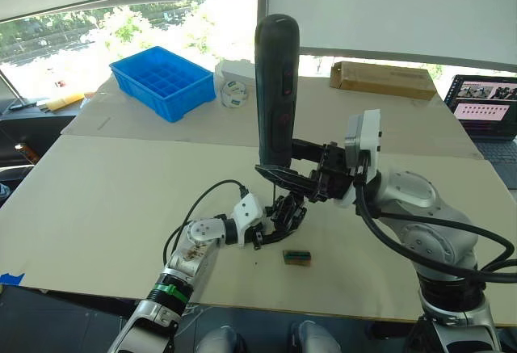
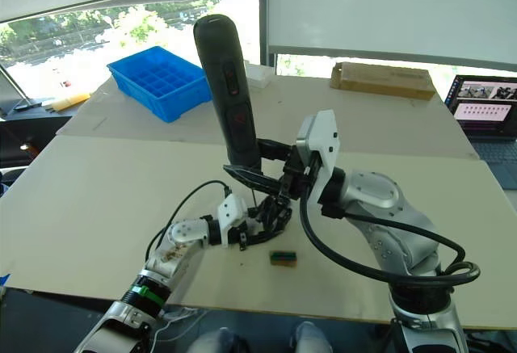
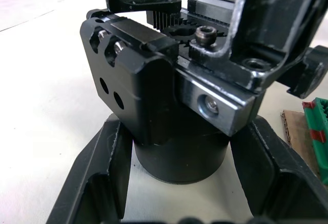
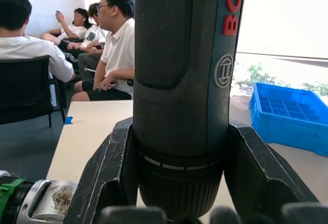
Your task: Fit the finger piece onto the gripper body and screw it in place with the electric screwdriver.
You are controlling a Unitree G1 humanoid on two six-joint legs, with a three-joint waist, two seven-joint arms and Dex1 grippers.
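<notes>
Sunny windows sit behind the big tan worktop [image 1: 121, 199]. Low in the middle of the frame, the left claw [image 1: 279, 217] squeezes the gripper body [image 3: 169, 106]. The right claw [image 1: 303, 177] grips the electric screwdriver [image 1: 276, 86], which stands tall straight above the body, bit pointing down at it.

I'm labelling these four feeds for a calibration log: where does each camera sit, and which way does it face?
Left eye, right eye: head stereo pair, looking forward and down over both arms at the table.
Left wrist: looks along the left end effector, shut on the gripper body.
Right wrist: looks along the right end effector, shut on the electric screwdriver.
Shared: right wrist and head views both show the blue tray.
</notes>
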